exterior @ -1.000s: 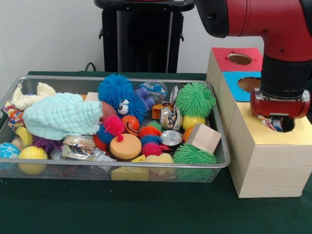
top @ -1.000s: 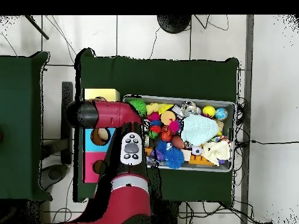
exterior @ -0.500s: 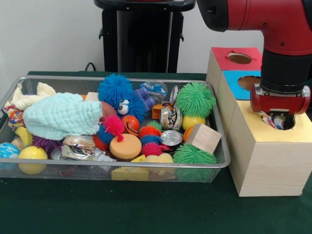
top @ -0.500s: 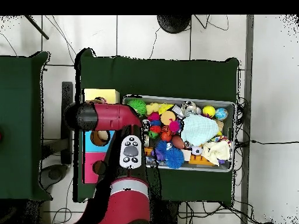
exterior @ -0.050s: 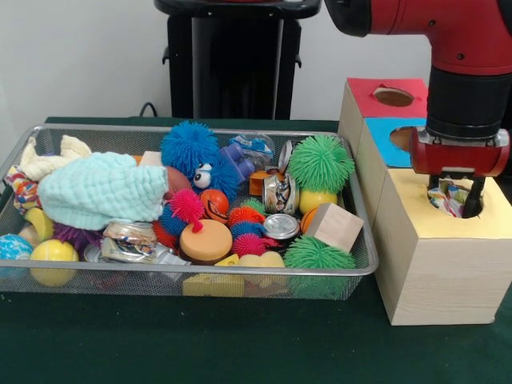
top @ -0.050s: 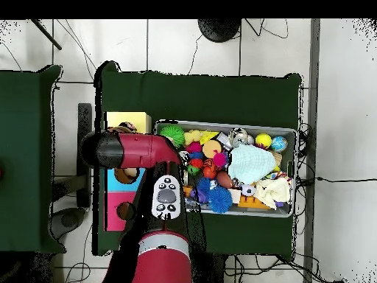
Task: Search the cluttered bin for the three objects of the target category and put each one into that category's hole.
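A: Tool point(exterior @ -0.050s: 456, 194) on the red and black arm point(top @ -0.050s: 140, 151) hangs right over the round hole in the yellow top of the light wooden sorting box point(exterior @ -0.050s: 438, 268), its two dark prongs spread apart and gripping nothing.

B: And the object?

A: A small multicoloured rope-like toy point(exterior @ -0.050s: 449, 201) sits in that hole, between the prongs. Beside the box on the green-covered bench point(exterior @ -0.050s: 240, 344) stands the wire mesh bin point(exterior @ -0.050s: 96, 280), crowded with a pale green cloth point(exterior @ -0.050s: 104, 190), a blue spiky ball point(exterior @ -0.050s: 189, 146) and a green spiky ball point(exterior @ -0.050s: 320, 162).

Arm vertical; gripper point(exterior @ -0.050s: 455, 194) fingers apart
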Controlling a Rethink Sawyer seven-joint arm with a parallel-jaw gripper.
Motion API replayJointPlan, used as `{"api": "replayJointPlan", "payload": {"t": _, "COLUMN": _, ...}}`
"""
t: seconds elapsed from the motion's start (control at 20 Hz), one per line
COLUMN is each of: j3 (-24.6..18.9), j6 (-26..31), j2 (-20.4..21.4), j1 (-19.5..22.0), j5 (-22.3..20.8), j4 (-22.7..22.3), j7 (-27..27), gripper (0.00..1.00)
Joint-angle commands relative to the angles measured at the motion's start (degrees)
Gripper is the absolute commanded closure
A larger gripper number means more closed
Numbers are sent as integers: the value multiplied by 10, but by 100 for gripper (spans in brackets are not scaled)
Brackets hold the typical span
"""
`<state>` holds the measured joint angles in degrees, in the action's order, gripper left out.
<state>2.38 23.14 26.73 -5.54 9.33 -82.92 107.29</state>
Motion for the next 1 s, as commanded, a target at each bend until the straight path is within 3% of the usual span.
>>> {"api": "replayJointPlan", "payload": {"t": 0.05, "j3": -55, "j6": 20, "j2": -22, "j1": 7, "j5": 1, "j4": -96, "j7": 76, "gripper": 0}}
{"api": "replayJointPlan", "payload": {"t": 0.45, "j3": -55, "j6": 26, "j2": -15, "j1": 7, "j5": 4, "j4": -103, "j7": 76, "gripper": 0}}
{"api": "replayJointPlan", "payload": {"t": 1.0, "j3": -2, "j6": 92, "j2": 41, "j1": -36, "j5": 9, "j4": -115, "j7": 106, "gripper": 0}}
